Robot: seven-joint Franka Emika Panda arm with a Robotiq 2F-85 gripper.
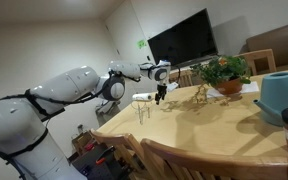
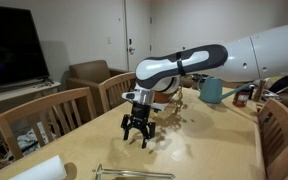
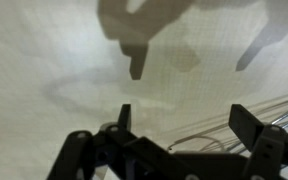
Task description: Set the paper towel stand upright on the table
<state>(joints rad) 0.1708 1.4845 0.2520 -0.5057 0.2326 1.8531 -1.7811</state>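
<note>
Nearest me in an exterior view, the paper towel stand (image 2: 134,172) lies on its side on the smooth tan wooden desk (image 2: 209,140), its slim silvery wire post flat against the top and its ring upright on edge. Just beyond it my claw (image 2: 137,138) hangs low over the desk, black fingers spread, released and gripping nothing. Farther back stand slatted wooden chairs (image 2: 44,115) and a dark flat screen (image 2: 14,45).
</note>
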